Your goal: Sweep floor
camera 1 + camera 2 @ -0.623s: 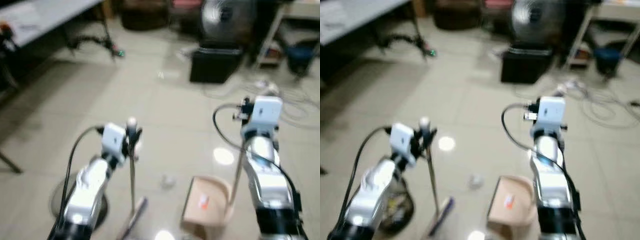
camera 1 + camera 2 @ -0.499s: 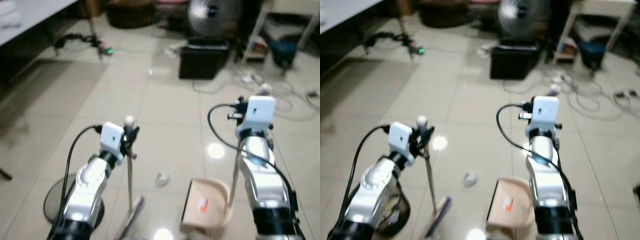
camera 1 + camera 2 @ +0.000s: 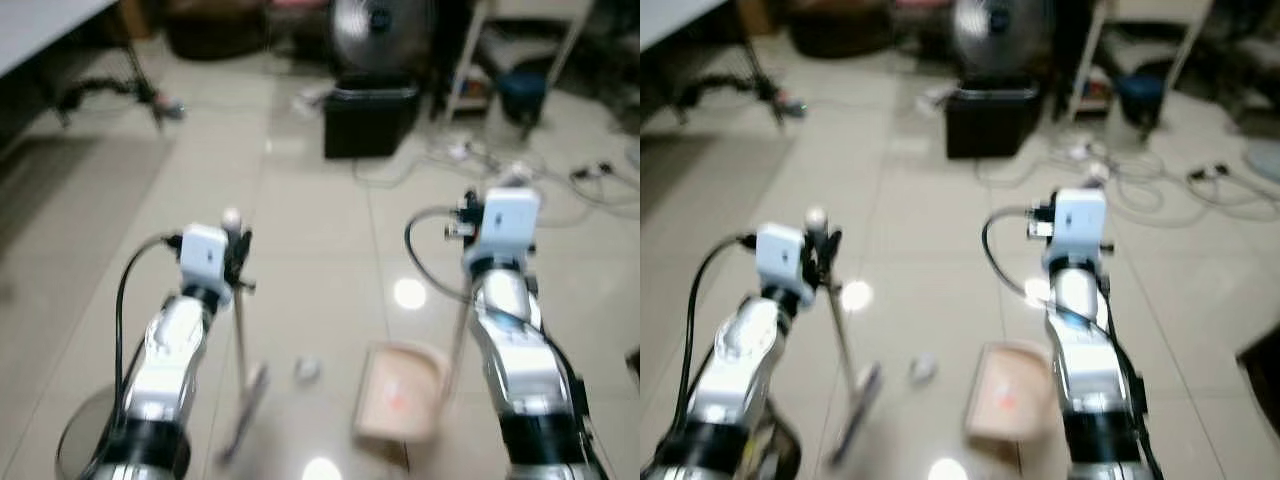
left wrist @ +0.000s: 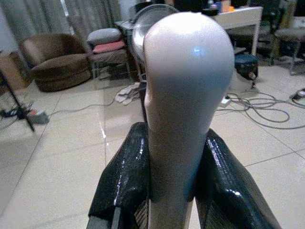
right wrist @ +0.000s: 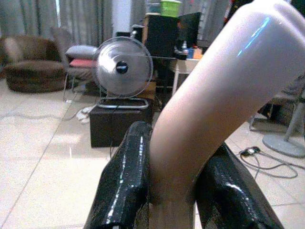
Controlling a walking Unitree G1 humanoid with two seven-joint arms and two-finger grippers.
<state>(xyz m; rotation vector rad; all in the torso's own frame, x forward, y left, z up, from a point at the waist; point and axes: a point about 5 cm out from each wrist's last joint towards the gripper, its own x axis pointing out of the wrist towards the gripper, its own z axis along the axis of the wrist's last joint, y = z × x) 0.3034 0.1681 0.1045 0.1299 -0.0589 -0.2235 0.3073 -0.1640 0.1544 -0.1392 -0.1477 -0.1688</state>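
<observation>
My left gripper [image 3: 238,262] is shut on the top of a broom handle [image 4: 186,95], its black fingers [image 4: 124,176] pressed on both sides. The stick runs down to the broom head [image 3: 243,410] on the tiled floor. My right gripper [image 3: 468,228] is shut on the pale dustpan handle [image 5: 214,109]. The beige dustpan [image 3: 400,390] rests on the floor by my right arm. A small crumpled scrap [image 3: 307,370] lies between the broom head and the dustpan. Both eye views are blurred.
A black box [image 3: 370,120] with a fan [image 3: 365,30] on top of it stands ahead. Loose cables [image 3: 500,160] trail across the floor at the right. A round dark base [image 3: 80,445] sits by my lower left. A brown armchair [image 4: 57,67] stands far off.
The whole picture has shifted left, so the camera has moved. Both grippers keep the same hold on the broom and the dustpan handle.
</observation>
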